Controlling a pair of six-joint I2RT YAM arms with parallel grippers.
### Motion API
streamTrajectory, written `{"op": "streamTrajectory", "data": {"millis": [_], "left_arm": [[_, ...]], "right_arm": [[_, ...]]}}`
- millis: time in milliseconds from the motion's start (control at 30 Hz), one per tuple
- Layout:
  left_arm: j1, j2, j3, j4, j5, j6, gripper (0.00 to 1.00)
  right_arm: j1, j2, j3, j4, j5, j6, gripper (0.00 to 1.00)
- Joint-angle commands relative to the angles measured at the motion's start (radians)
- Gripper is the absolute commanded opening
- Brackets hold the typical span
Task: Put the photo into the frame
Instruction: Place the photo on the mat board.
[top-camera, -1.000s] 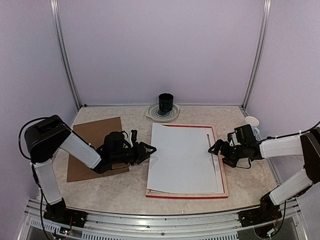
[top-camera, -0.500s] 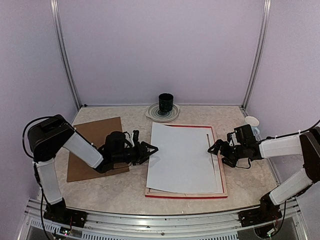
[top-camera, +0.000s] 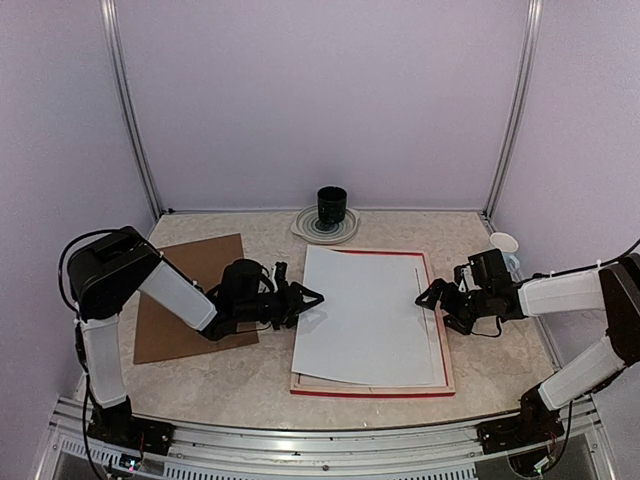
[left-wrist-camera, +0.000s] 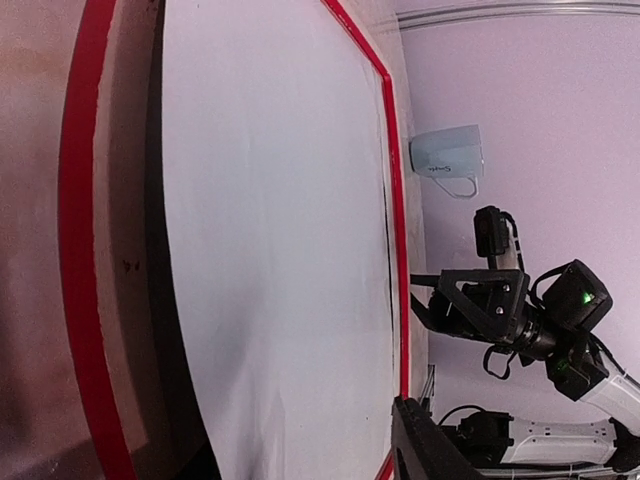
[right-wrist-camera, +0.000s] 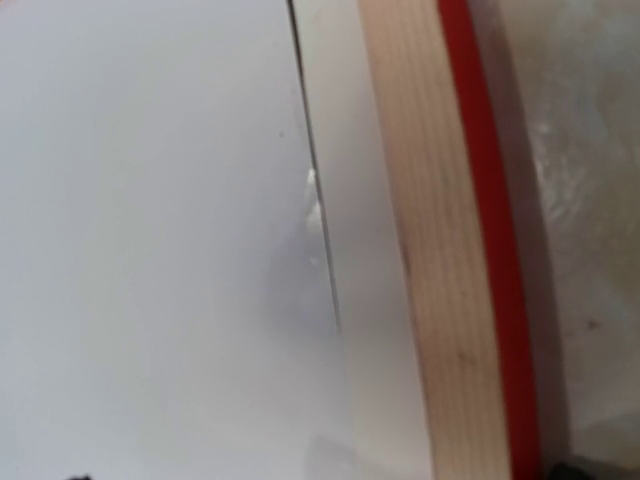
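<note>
The frame (top-camera: 375, 392) lies face down mid-table, showing red edges and a pale wood back (right-wrist-camera: 440, 250). A white sheet (top-camera: 365, 315) rests on it slightly askew; it looks like the photo turned print side down, and no print shows. Its left edge overhangs the frame's left rail (left-wrist-camera: 78, 250) and is raised a little. My left gripper (top-camera: 308, 298) is at that left edge with its jaws apart, and both fingers show in the left wrist view. Over the frame's right side, my right gripper (top-camera: 430, 296) hangs open by the sheet's right edge (right-wrist-camera: 310, 200).
A brown cardboard board (top-camera: 190, 290) lies to the left under my left arm. A dark cup (top-camera: 331, 207) stands on a plate (top-camera: 345, 232) at the back. A white cup (top-camera: 505, 243) sits at the right, behind my right arm.
My left gripper has slid right, up to the sheet's left edge. The right arm and the frame have not moved.
</note>
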Motion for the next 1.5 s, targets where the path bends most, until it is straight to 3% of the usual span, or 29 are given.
{"op": "streamTrajectory", "data": {"millis": [0,633,1467], "left_arm": [[0.005,0.053,0.02,-0.015,0.03,-0.045,0.43],[0.008,0.078,-0.03,0.286,0.106,-0.134,0.02],[0.005,0.117,-0.012,0.566,0.195,-0.23,0.0]], "right_arm": [[-0.006,0.011,0.009,0.016,-0.022,0.007,0.99],[-0.013,-0.022,0.032,-0.018,-0.019,-0.004,0.99],[-0.1,-0.076,0.023,0.009,-0.136,0.016,0.99]]}}
